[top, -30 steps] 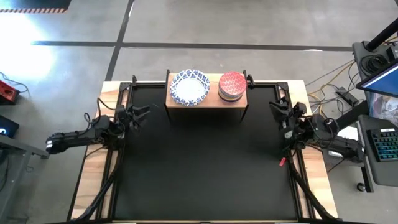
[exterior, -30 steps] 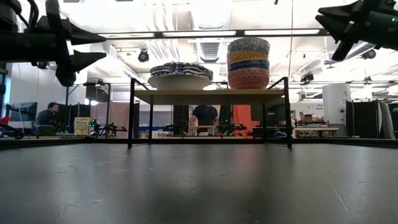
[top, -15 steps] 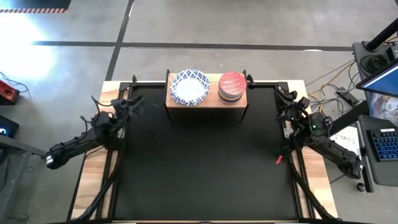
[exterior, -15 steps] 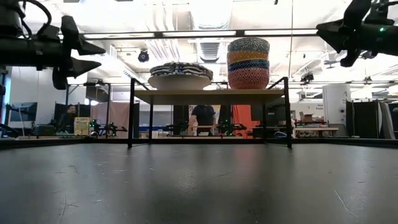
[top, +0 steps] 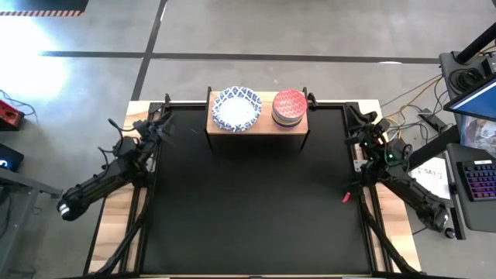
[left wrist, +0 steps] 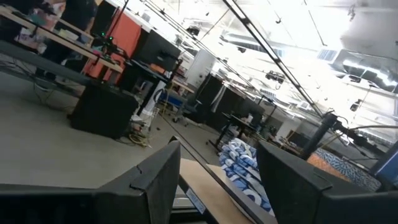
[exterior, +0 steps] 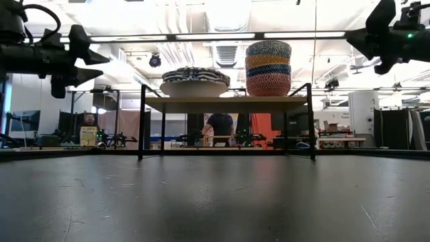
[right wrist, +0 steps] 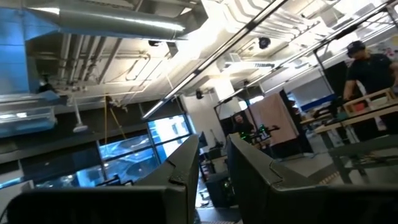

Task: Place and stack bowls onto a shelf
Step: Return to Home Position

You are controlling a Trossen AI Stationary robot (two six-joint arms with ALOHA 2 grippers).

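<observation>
Currently all bowls in view sit on the shelf, which stands at the far edge of the black mat.

- Wide bowls: white with blue-patterned rims, nested low on the shelf's left half. Number in the nest cannot be read.
- Small bowls: one column on the right half, just beside the wide nest. Red shows from above; the low view shows grey-patterned, tan, blue and red bands, top to bottom.
- Left gripper: hovers over the left edge of the surface, well apart from the shelf. Fingers spread, holding nothing.
- Right gripper: hovers over the right edge, also well clear. Fingers parted by a narrow gap, empty.

Judgement: stacking looks complete; nothing is left on the mat.

Handling notes (judged): the bowls look rigid and glazed, so probably slick and liable to chip. Best hold is across the rim, one finger inside the wall and one outside. The small column stands tall and could topple under a sideways push. Take any bowl singly from the top, lifting straight up.
</observation>
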